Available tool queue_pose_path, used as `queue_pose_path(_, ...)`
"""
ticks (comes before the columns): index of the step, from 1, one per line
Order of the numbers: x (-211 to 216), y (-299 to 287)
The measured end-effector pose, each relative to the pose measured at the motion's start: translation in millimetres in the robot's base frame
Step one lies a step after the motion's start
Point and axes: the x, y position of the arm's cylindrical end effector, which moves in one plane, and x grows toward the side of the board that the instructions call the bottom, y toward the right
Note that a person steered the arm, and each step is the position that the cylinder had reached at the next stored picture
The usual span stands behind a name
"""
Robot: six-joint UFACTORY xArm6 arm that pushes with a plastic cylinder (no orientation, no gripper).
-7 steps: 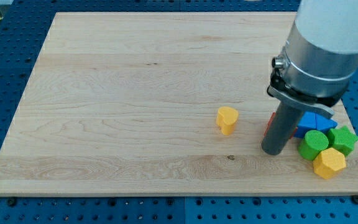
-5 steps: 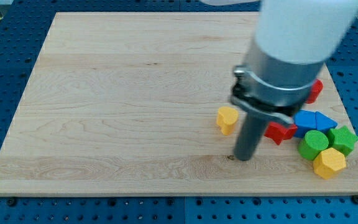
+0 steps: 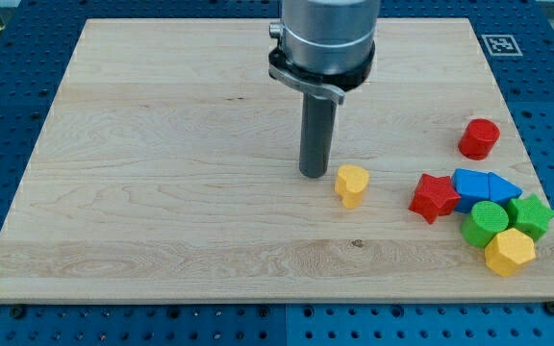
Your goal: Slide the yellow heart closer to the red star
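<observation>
The yellow heart [image 3: 352,185] sits on the wooden board [image 3: 162,144], right of its middle. The red star [image 3: 435,197] lies to the heart's right, with a clear gap between them. It touches a cluster of other blocks on its right side. My tip [image 3: 314,173] rests on the board just to the upper left of the yellow heart, very close to it. Whether it touches the heart I cannot tell.
A red cylinder [image 3: 479,138] stands alone at the right. By the red star sit blue blocks [image 3: 481,185], a green cylinder [image 3: 486,223], a green star [image 3: 531,213] and a yellow hexagon [image 3: 509,252], near the board's right edge.
My tip has swept from beside the red star, below and past the yellow heart, up to the heart's upper left. No block has moved.
</observation>
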Motion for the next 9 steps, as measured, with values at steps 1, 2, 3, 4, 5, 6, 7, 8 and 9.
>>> queue_pose_path(1,17.1,21.9)
queue_pose_path(2,22.2,38.8)
queue_pose_path(3,25.4,39.0)
queue_pose_path(4,7.3,38.4)
queue_pose_path(5,-1.9,41.3)
queue_pose_path(6,9.9,47.0)
queue_pose_path(7,26.7,52.8)
queue_pose_path(8,32.4,60.3)
queue_pose_path(9,33.1,60.4)
